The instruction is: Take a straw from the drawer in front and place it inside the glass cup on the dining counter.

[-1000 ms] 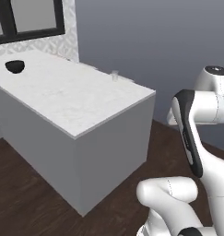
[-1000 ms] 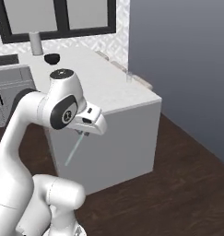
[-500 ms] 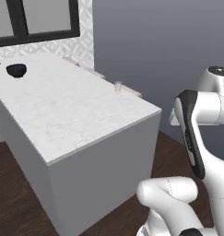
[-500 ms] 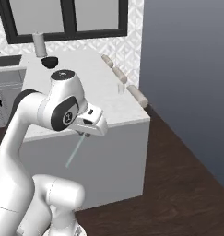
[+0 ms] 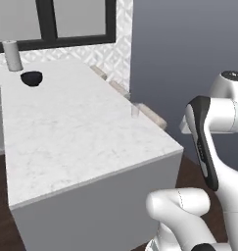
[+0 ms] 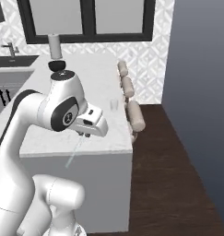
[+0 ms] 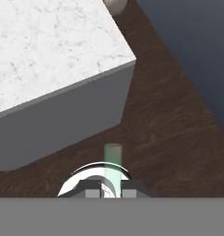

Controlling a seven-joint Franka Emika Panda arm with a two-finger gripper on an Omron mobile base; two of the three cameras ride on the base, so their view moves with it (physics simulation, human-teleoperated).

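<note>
Right base view has the pincer (image 6: 84, 134) clamped on the straw (image 6: 73, 153), which slants down from it, well short of the glass cup (image 6: 114, 105) by the table's (image 6: 85, 138) right edge. The fetching looks done; carrying over and dropping in remain. Hand view shows the straw as a short green rod (rising from between the tips), while left base view shows the cup beside the stools (image 5: 150, 113).

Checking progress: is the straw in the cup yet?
No. The straw hangs from the shut hand, short of the counter where the cup stands.
</note>
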